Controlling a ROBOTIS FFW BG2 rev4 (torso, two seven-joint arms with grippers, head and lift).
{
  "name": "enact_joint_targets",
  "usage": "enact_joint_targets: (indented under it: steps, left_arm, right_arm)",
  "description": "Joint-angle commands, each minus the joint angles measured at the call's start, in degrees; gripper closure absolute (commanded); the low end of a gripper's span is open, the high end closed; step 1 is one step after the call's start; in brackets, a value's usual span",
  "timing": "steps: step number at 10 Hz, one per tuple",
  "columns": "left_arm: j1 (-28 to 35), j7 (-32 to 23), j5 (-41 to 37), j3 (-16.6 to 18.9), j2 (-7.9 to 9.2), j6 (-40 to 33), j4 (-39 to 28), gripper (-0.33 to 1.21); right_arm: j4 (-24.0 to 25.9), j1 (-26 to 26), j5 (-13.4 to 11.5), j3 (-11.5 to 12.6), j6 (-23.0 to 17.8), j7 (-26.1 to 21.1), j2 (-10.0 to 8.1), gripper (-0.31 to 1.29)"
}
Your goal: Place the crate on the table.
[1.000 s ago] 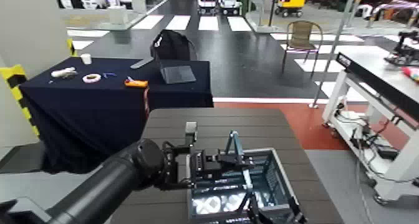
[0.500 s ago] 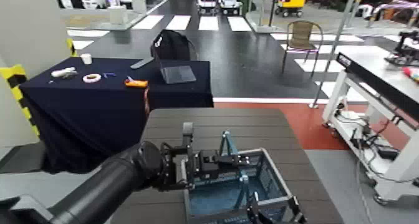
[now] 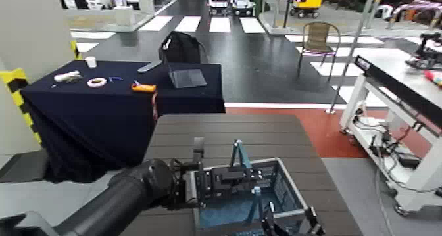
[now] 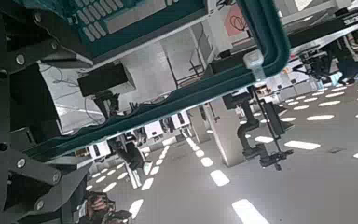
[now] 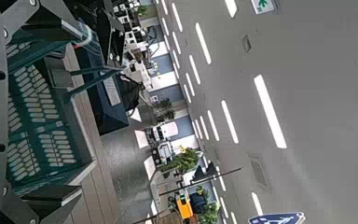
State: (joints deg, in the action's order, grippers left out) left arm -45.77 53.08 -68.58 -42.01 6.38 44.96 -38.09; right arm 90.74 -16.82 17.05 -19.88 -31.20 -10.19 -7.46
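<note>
The blue-grey lattice crate (image 3: 288, 192) is seen on the slatted table (image 3: 230, 131), one teal handle (image 3: 239, 153) raised; the left gripper (image 4: 84, 117) is spread around a handle; the right gripper (image 3: 289, 221) is spread at the crate's near side.

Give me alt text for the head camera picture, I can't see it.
A blue-grey crate with swing handles sits on a slatted dark table, the robot's left gripper at its handles and the right gripper at its near right corner. Beyond are a navy-draped table, two chairs and a white-framed workbench.
</note>
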Motion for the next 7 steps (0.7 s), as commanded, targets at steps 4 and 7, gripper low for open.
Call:
enact_joint_targets:
  steps: [4,7]
  left_arm:
    - [2.1,-0.2,9.3,8.3,1.70,-3.3,-8.6,0.11]
    - [8.7,-8.5,15.0,16.3,5.57,-3.2,-23.1,0.11]
  right_arm:
    - [0.3,-0.5,0.1,0.6,0.1,0.0,-0.10,0.14]
    - [0.7,-0.8,0.2,1.0,0.4,0.0,-0.19,0.14]
